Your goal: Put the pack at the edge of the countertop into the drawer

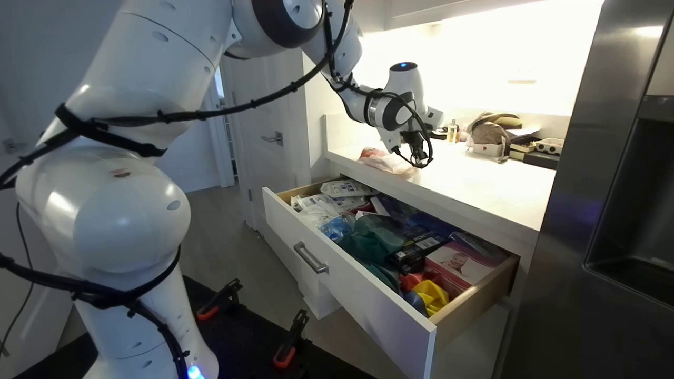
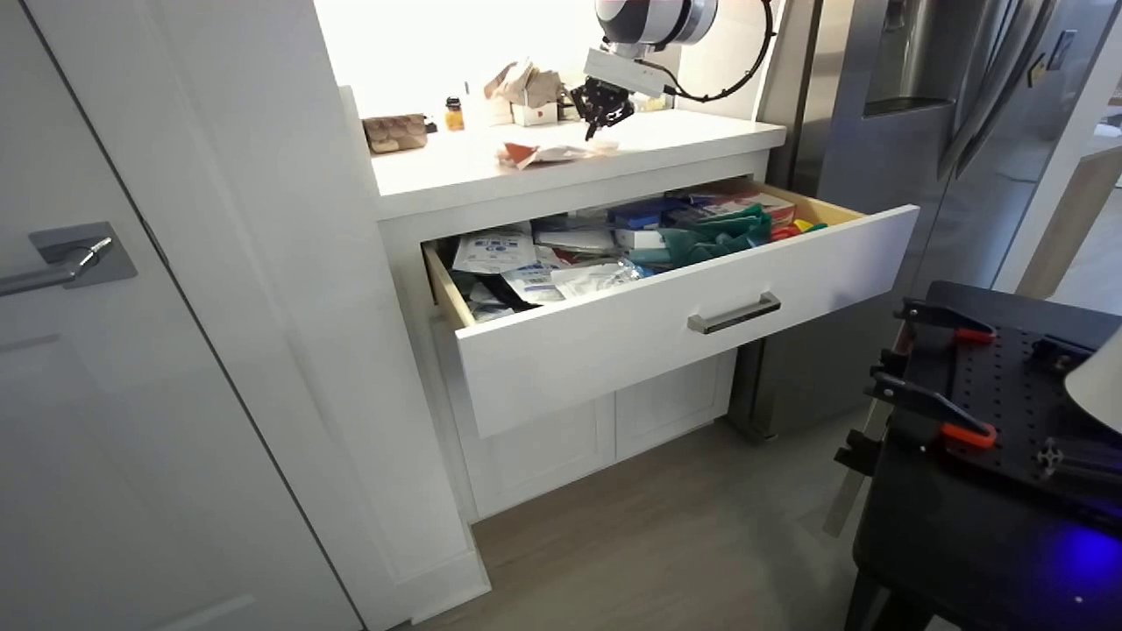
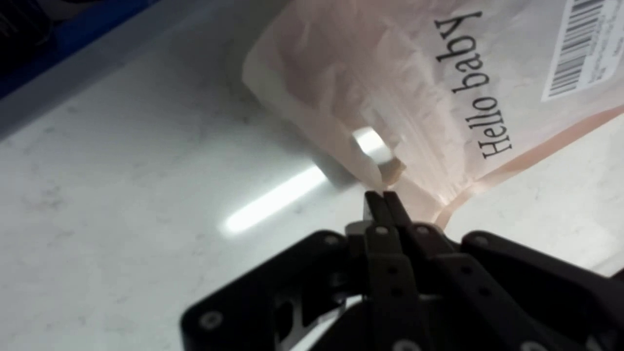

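The pack (image 3: 414, 87) is a pale pinkish-cream pouch with dark "Hello baby" print and a barcode label. It lies on the white countertop (image 3: 122, 219) near its front edge, and shows in both exterior views (image 1: 388, 162) (image 2: 552, 154), with a reddish part at one end. My gripper (image 3: 382, 195) is shut on one corner of the pack, and creases run from the fingertips. In both exterior views, the gripper (image 1: 419, 160) (image 2: 591, 133) points down at the pack's end. The white drawer (image 1: 358, 284) (image 2: 596, 364) stands pulled out below the countertop, filled with packets and boxes.
A bag (image 1: 489, 131), boxes (image 1: 542, 152) and bottles (image 1: 452, 131) stand at the back of the countertop. A brown pouch (image 2: 396, 133) lies at its far end. A steel fridge (image 1: 595, 237) stands beside the counter. A black table (image 2: 920, 491) with clamps stands in front.
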Motion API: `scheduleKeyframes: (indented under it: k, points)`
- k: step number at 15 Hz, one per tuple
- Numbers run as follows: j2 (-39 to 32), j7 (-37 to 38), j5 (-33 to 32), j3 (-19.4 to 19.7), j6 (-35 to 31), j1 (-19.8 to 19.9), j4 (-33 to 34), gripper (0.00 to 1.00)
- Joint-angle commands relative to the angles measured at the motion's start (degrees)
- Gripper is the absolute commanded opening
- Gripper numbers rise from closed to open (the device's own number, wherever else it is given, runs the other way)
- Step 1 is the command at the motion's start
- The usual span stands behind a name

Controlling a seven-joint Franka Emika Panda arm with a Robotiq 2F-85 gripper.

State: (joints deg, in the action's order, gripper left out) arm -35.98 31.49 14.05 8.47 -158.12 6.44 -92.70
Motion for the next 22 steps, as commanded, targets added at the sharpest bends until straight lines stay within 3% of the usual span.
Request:
scheduleKeyframes:
  k: [1,6,9,14,18,22]
  points:
    - [2.98,7.72,-1.88,6.3,3.17,-4.67,0.95,0.0]
    - [8.81,21.11,-11.32,14.55,5.88,-12.17,2.21,0.0]
    - [12.69,30.49,-20.51,16.87,13.58,-15.98,3.89,0.0]
    - [19.84,38.43,-29.93,10.91,30.58,-16.32,6.09,0.0]
    - [23.56,39.12,-30.72,4.74,44.33,-14.52,9.04,0.0]
    - [26.85,37.71,-29.57,0.76,51.41,-12.44,9.09,0.0]
